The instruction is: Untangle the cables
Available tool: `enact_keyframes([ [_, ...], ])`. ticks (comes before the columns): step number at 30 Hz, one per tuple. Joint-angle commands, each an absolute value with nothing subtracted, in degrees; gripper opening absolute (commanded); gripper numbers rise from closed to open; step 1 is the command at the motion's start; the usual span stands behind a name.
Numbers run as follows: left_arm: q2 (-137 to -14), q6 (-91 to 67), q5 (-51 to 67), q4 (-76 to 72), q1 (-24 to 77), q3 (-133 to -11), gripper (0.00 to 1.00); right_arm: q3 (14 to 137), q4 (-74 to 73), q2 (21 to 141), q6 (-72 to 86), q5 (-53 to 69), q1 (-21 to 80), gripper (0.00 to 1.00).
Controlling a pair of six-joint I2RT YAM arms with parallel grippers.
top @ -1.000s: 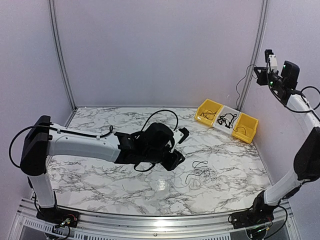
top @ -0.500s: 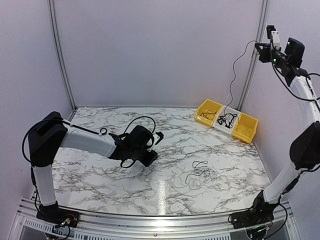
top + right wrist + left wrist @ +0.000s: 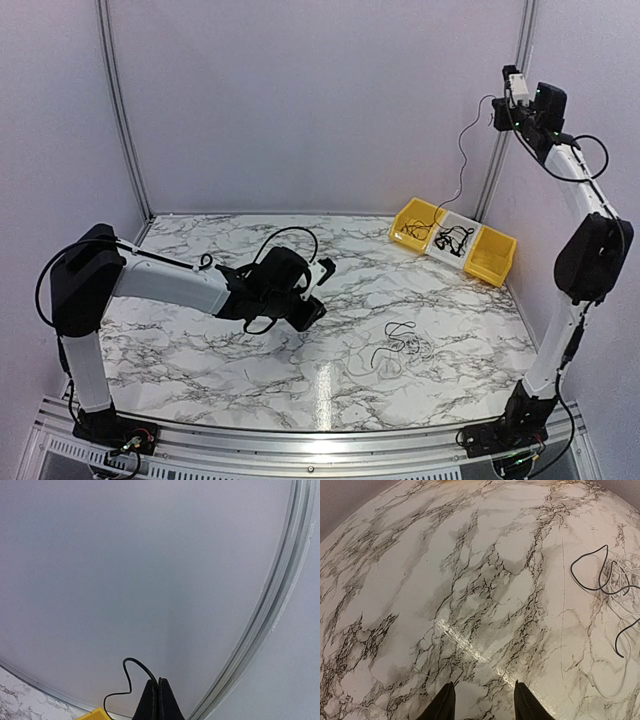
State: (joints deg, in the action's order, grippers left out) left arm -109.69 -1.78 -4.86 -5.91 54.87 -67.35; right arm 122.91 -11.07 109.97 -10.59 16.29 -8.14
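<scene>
We hold the right claw [image 3: 158, 682] clenched on one cable [image 3: 464, 165]; pulling higher may drag the tangle [image 3: 455, 238] from its bin [image 3: 466, 220]. The left claw [image 3: 483, 683] stands released, empty.

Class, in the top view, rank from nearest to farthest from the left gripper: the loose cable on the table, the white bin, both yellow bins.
1. loose cable, just right of the left gripper.
2. left yellow bin, back right.
3. white bin, middle of the row.
4. right yellow bin, row's far end.

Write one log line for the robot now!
left gripper: open, empty | right gripper: high, shut on cable | cable: hangs to left yellow bin
</scene>
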Motion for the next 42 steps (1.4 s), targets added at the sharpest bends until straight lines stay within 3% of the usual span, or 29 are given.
enact_keyframes([
  [1,-109.8,-1.2,-3.2,-5.9,55.4,-69.0,0.43,125.3,-9.8,111.0,-15.0,8.0,-7.6,0.00],
  [7,-109.4,-0.7,-3.5,-5.0,56.2,-69.4,0.43,117.9,-10.5,111.3,-16.1,6.6,-7.6,0.00],
  [12,-109.0,1.5,-5.1,-4.5,57.3,-69.3,0.44,95.6,1.0,100.4,-16.1,6.7,-8.3,0.00],
  [19,-109.2,1.0,-4.4,-4.5,58.6,-69.3,0.45,80.6,5.2,94.9,-16.6,7.9,-8.9,0.00],
  [25,-108.9,1.1,-4.6,-4.5,59.4,-69.3,0.45,76.5,2.7,93.0,-17.1,19.7,-8.7,0.00],
  [42,-110.2,1.1,-4.3,-4.2,59.8,-69.8,0.46,70.6,-8.9,82.3,-15.9,27.7,-8.3,0.00],
])
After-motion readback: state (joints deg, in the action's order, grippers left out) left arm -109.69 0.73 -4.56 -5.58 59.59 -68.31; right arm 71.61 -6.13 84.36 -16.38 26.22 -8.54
